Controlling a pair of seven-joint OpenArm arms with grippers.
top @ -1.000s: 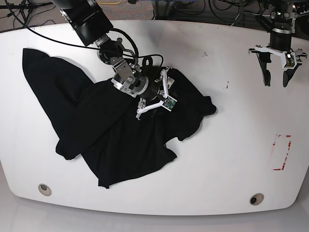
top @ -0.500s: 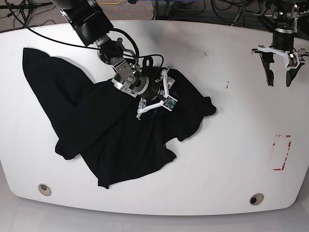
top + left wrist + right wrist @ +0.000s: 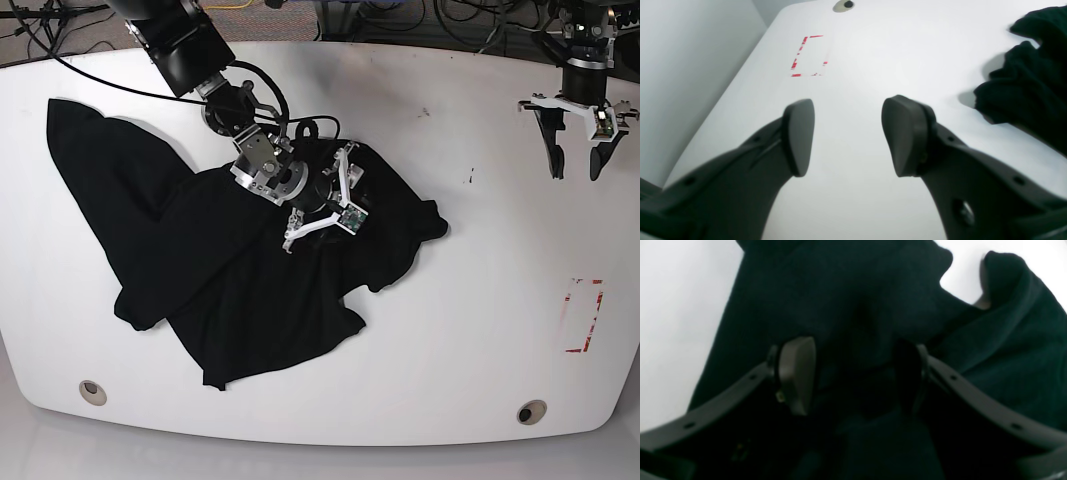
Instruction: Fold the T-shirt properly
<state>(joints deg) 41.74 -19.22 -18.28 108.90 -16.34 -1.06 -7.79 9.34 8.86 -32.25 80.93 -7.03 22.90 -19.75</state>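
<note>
Right tool (image 3: 322, 203) hovers above the crumpled black T-shirt (image 3: 240, 290), its jaws apart with nothing between them. From there the shirt sprawls toward the frame's left across the white table (image 3: 470, 300). Left tool (image 3: 575, 140), upper right, hangs spread and empty, well clear of the shirt.
</note>
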